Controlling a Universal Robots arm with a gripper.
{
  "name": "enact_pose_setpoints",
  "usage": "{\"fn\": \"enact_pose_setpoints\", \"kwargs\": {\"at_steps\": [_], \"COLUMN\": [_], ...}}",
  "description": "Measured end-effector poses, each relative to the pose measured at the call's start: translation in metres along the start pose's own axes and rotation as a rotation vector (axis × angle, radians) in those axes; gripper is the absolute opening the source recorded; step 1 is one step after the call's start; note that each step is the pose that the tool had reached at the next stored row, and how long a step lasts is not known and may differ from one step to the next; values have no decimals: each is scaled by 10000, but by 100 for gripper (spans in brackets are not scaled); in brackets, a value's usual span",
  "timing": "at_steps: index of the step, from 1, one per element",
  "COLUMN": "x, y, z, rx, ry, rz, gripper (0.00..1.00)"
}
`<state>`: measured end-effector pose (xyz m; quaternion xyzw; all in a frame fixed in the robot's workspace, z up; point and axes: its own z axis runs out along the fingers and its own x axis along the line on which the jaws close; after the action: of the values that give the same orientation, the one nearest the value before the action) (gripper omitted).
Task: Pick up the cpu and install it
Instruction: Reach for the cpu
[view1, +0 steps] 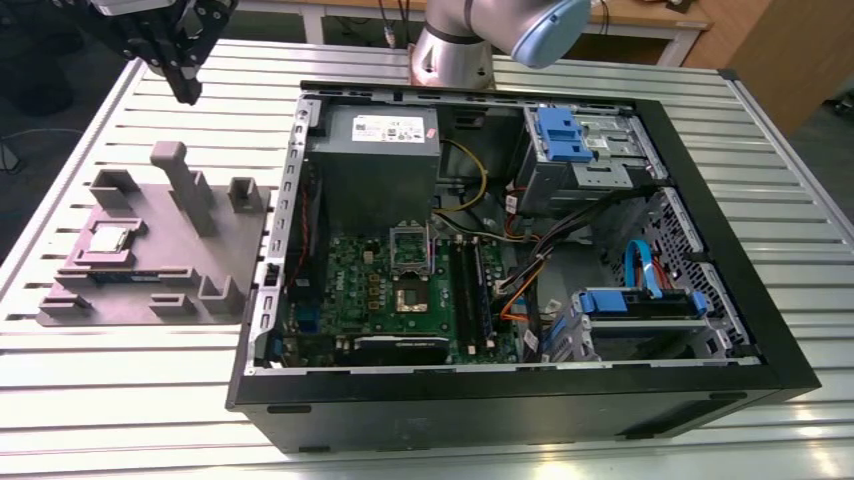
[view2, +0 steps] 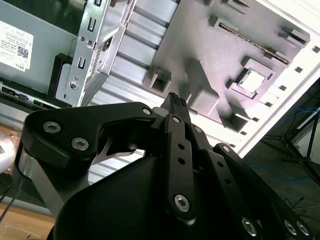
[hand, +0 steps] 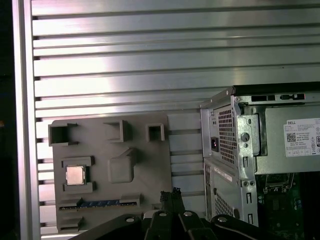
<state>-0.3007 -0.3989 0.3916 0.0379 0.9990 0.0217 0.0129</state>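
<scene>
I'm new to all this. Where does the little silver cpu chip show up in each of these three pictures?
Exterior view: the cpu lies in the grey holder, to the exterior view's left of the open computer case.
First wrist view: the cpu sits in the grey holder's square pocket, apart from the computer case.
Second wrist view: the cpu in that same pocket.
Shared landmark: the grey holder.

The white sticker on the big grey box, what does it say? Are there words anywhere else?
White label on the grey power supply box: the heading "DELL", lines of small print and square codes; the small print is too small to read out.
Motherboard: tiny markings, too small to read.
cpu: no writing can be made out on its shiny top.
Grey holder tray: no words on it.
</scene>
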Motion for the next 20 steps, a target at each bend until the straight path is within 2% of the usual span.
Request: {"fn": "enact_pose_setpoints", "kwargs": {"at_steps": [14, 16, 20], "x": [33, 65, 73], "y": [-3, -5, -6], "z": [-1, -2, -2], "rx": [0, 0, 0], "ry": [0, 0, 0], "rz": [0, 0, 2], "gripper": [10, 10, 10]}}
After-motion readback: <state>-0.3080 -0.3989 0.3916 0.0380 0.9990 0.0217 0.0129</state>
